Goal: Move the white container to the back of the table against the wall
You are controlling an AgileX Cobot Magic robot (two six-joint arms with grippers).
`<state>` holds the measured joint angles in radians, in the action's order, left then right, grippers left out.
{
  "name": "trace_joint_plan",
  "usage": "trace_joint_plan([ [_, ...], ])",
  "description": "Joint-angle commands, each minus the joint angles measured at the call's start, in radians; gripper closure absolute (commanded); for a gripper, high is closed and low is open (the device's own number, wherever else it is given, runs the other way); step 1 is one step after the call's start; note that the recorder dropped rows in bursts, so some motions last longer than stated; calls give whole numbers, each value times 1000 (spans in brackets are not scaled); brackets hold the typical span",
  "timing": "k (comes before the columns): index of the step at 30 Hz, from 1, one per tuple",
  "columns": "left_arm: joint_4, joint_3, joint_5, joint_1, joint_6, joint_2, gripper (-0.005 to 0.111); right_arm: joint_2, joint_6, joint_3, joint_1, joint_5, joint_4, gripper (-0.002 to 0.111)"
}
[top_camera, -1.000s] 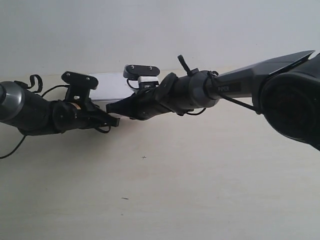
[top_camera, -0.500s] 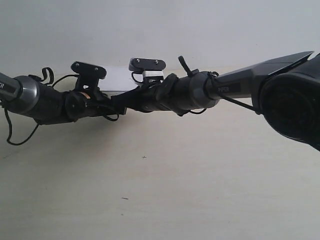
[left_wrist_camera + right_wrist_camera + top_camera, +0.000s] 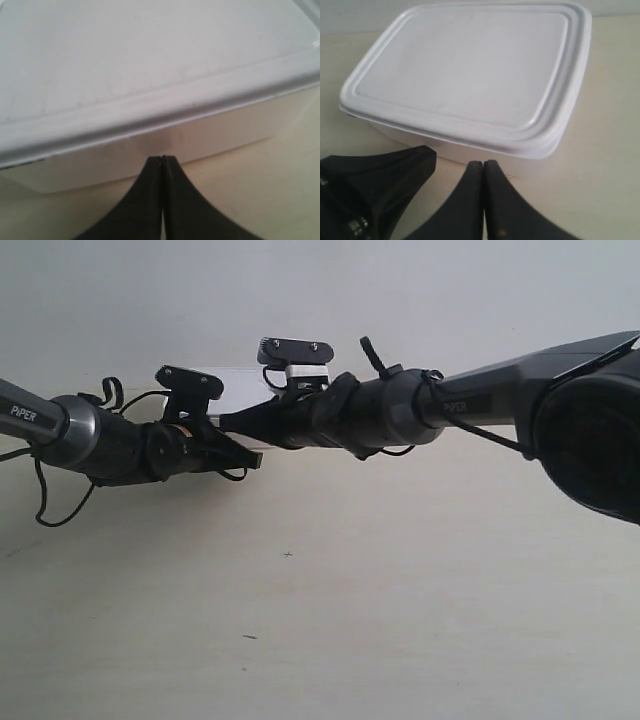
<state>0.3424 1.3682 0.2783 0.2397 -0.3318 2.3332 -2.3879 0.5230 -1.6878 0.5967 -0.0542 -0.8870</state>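
Observation:
The white container lies flat and lidded on the table, near the wall. My left gripper is shut and empty, its tips pressed against the side wall of the container below the lid rim. Just short of the container's near side wall sits my right gripper, also shut and empty. In the exterior view the container shows only partly behind both arms, close under the wall.
The other arm's black fingers sit beside my right gripper. The arm at the exterior view's left and the arm at the exterior view's right reach across the back of the table.
Both arms have pushed further toward the wall, and the white container has slid back with them, now sitting nearer the wall.

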Motion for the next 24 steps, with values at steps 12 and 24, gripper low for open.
trace_joint_plan([
  [12,-11,27,44,-2,-5,6,107,82,35,-3,23,46,7,108],
  [24,-5,168,-2,-2,-5,104,107,149,61,-3,38,60,12,108],
])
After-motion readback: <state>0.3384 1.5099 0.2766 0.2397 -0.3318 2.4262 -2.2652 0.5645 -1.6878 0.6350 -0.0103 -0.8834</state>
